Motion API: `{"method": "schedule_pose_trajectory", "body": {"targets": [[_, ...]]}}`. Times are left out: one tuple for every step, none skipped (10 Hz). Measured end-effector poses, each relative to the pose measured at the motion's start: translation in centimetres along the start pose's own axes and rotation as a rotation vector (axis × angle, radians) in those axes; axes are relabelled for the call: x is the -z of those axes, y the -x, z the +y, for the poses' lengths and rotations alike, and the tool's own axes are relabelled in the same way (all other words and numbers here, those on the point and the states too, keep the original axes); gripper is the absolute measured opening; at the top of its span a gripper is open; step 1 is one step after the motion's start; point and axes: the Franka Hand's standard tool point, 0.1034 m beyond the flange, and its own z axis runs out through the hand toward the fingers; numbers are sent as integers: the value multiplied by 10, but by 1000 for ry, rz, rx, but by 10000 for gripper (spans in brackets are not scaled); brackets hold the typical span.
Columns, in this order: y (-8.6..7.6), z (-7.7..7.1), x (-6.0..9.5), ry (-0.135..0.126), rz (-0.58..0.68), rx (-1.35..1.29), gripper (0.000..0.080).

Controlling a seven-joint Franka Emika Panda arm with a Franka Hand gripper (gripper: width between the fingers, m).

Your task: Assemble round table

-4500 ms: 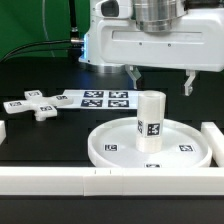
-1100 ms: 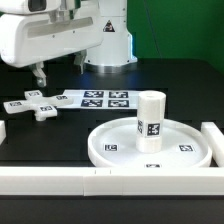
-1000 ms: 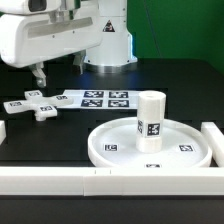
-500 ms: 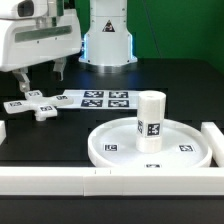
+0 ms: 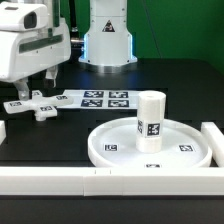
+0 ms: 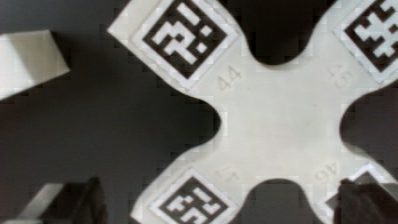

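Along the near edge of the tabletop, long white bars (image 5: 60,180) are lying end to end, with another running back along the edge on the exterior view's right; they are forming no part of the build.

Just behind them, the rimmed disc (image 5: 112,143) is lying flat, rim up. The cylinder (image 5: 150,121) is standing upright at its centre, apparently seated on the hub, though how firmly it is seated cannot be told. That step is judged done.

Farther back, toward the edge on the exterior view's left, the cross-shaped piece (image 5: 33,105) is lying flat and loose on the tabletop, just beside the marker board (image 5: 100,98). It is not yet joined to anything. Picking it up, carrying it over and fitting it on top of the cylinder are judged outstanding, so the assembly is roughly midway.

Directly above the cross-shaped piece (image 6: 276,100), the gripper (image 5: 33,82) is hanging low. Its jaws are standing wide apart and holding nothing. In the wrist view the fingertips (image 6: 68,200) are showing dark on either side of one arm of the cross. They are touching neither the piece nor the tabletop.
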Motion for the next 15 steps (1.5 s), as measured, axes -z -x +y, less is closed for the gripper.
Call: {"method": "schedule_pose_trajectory", "body": {"targets": [[0,0,0,0,-1,-3,648],[1,0,0,0,-1,-4,648],[1,0,0,-1,-1,-3,648],[2,-4,-3,-6,-3,30,648],[2,-8,-4,-12,-5,62,648],[2,-10,-4,-14,-6,66,648],[3,-12,-4,-18,-6,64,648],[4,-14,-6,-22,-7,62,648],[5,-15,-8,-26,-8,60,648],[6,-16,-10,-30,-8,57,648],[7,-17,-12,-35,-10,56,648],[7,-18,-15,-40,-11,57,648],[7,-20,-17,-45,-11,57,648],[8,-20,-18,-48,-12,57,648],[9,-21,-20,-50,-13,55,648]]}}
